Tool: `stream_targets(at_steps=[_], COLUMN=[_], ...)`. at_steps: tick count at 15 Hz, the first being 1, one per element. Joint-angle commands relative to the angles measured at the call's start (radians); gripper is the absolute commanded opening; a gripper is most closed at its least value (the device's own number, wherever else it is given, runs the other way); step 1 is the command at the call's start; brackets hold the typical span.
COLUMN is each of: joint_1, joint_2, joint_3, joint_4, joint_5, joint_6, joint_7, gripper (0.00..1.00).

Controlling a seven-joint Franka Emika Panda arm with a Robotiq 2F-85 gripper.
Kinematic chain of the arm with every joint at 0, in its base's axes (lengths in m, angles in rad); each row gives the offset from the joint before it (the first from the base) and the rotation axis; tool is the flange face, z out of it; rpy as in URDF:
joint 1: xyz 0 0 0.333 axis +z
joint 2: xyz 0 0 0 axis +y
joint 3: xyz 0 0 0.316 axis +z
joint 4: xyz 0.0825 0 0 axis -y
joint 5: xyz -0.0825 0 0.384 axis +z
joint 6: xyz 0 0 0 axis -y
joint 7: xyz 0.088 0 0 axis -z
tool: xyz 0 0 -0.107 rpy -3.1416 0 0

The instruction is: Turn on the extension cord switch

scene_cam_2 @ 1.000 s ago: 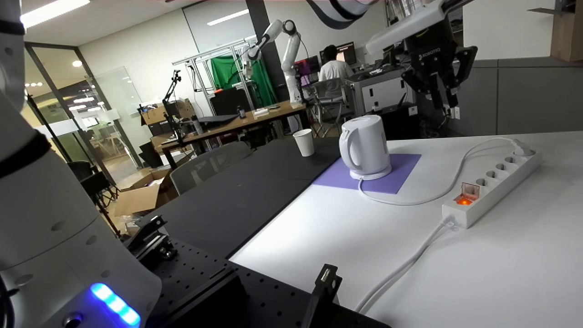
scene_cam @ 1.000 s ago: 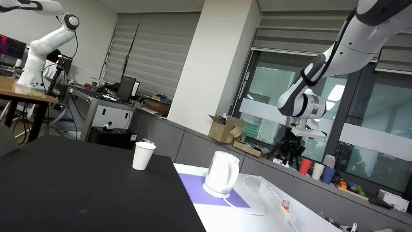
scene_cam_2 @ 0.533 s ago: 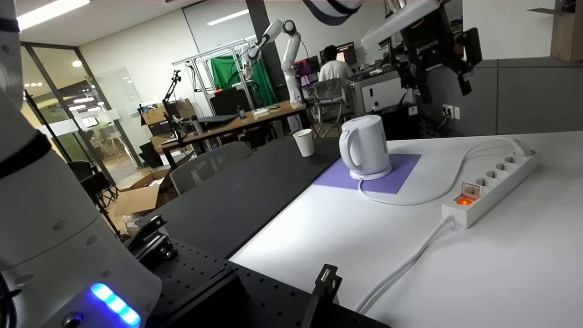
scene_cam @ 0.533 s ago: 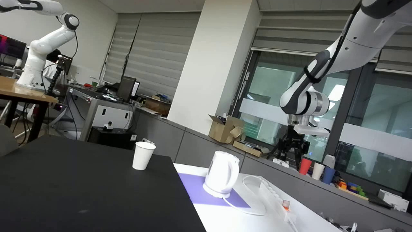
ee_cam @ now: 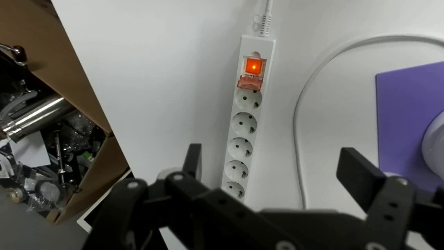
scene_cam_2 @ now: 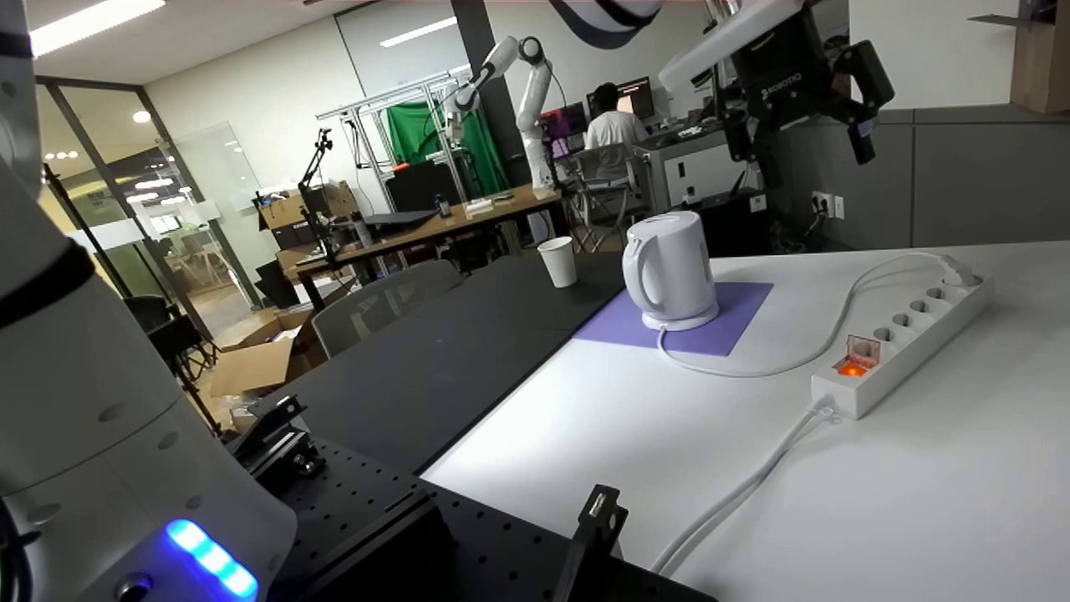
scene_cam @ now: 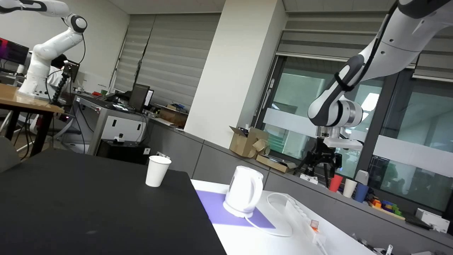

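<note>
The extension cord, a long white power strip (ee_cam: 258, 104), lies on the white table in the wrist view and in both exterior views (scene_cam_2: 928, 339) (scene_cam: 297, 212). Near its cable end the switch (ee_cam: 254, 66) glows orange, and its clear reddish cover (ee_cam: 250, 83) is flipped back toward the sockets. A white plug (scene_cam_2: 960, 272) sits at the far end. My gripper (ee_cam: 272, 152) hangs well above the table with its jaws wide apart and nothing between them; an exterior view shows the gripper (scene_cam_2: 819, 160) higher than the jug, apart from the strip.
A white jug (scene_cam_2: 669, 267) stands on a purple mat (scene_cam_2: 740, 313), its cord (scene_cam_2: 777, 372) curving across to the strip. On the black table is a white paper cup (scene_cam_2: 558, 261). Past the table's edge lies a cardboard box (ee_cam: 95, 173) of clutter.
The fingers have spread from close together to wide apart. The gripper has shifted slightly in both exterior views. Strip, jug and cup have not moved; the switch light glows throughout.
</note>
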Motion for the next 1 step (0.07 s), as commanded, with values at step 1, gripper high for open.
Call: stream_targets(at_steps=[1], joint_1=[-0.008], joint_2=[0.001], joint_3=[0.008], joint_4=[0.003], joint_5=[-0.005], joint_6=[-0.004], joint_7=[0.002], gripper=[1.0])
